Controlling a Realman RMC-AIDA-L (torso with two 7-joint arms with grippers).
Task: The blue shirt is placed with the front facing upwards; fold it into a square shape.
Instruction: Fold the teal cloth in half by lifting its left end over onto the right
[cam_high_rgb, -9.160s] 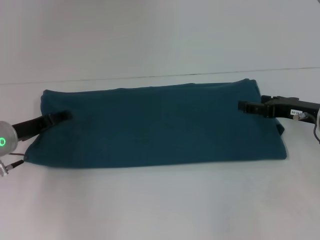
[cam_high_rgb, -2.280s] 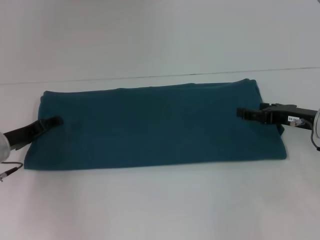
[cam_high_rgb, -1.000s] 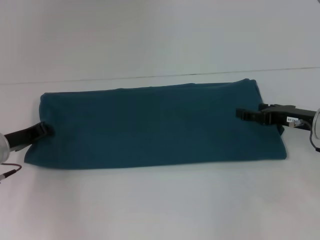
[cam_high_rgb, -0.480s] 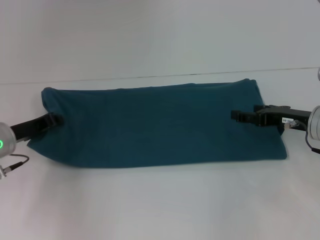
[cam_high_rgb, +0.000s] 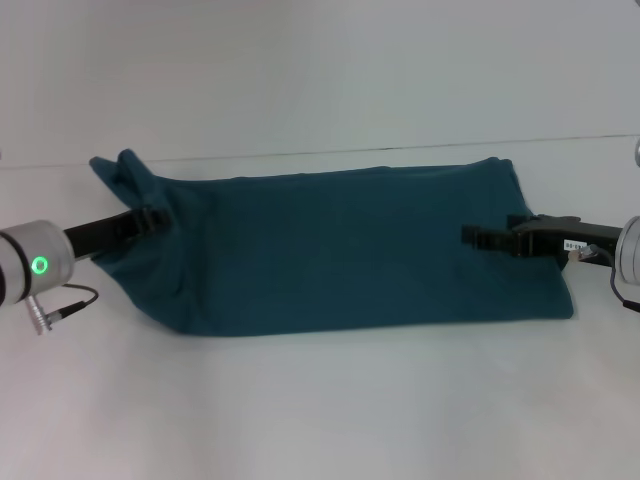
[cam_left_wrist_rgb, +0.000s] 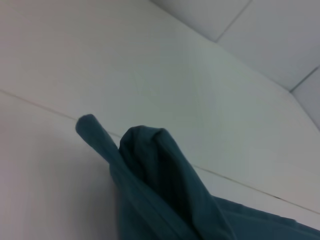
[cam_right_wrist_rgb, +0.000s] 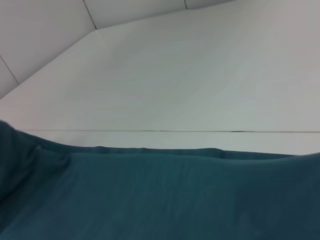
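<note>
The left tool (cam_high_rgb: 150, 217) has just lifted the shirt (cam_high_rgb: 350, 250)'s left end off the white worktop (cam_high_rgb: 320, 400), clenched on a peaked bunch of cloth: the crosswise fold looks started. The right tool (cam_high_rgb: 475, 237) rests on the other end; its jaws are open. Soft, matte teal cotton, lying as a long band.

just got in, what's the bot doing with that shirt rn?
It is partway through folding the blue shirt, which lies as a long band across the white table. The left gripper has the shirt's left end bunched and raised off the table, apparently to carry it over toward the middle. The right gripper sits on the cloth near the right end, which lies flat. No square yet: the shirt is much wider than it is deep.
</note>
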